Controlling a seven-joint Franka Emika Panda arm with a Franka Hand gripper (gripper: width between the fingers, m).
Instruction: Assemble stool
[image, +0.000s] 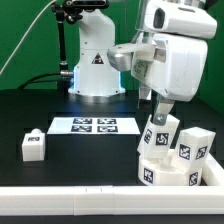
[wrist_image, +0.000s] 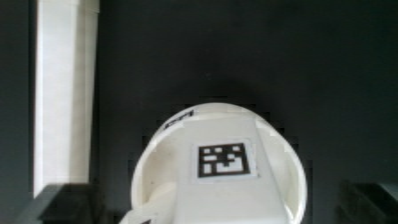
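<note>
Caught, nearest the lens, a long white rail (image: 70, 203) along the front edge of the black counter (image: 60, 105). Found just behind it, toward the exterior view's right, the white stool parts (image: 175, 155) bunched together and touching, black-and-white square tags facing several ways. Could not tell seat from legs within that bunch. Spotted one loose leg (image: 32, 146), a small tagged block, well apart on the exterior view's left.

Framed the tool (image: 160, 112) low over the top of the bunch, at the end of the white arm (image: 175, 55) reaching down from above. Showed, in the wrist view, a rounded white stool part (wrist_image: 217, 150) with one square tag on top, sitting between the two dark fingers (wrist_image: 71, 202). Saw dark counter between each finger and the part, so recorded the tool as spread and gripping nothing. Also showed the rail there, alongside the part but not touching it.

Took in, farther back, the marker board (image: 93, 125) flat at mid-counter with four tags, then the arm's white base (image: 95, 65) behind it, and last a green backdrop (image: 25, 40).
</note>
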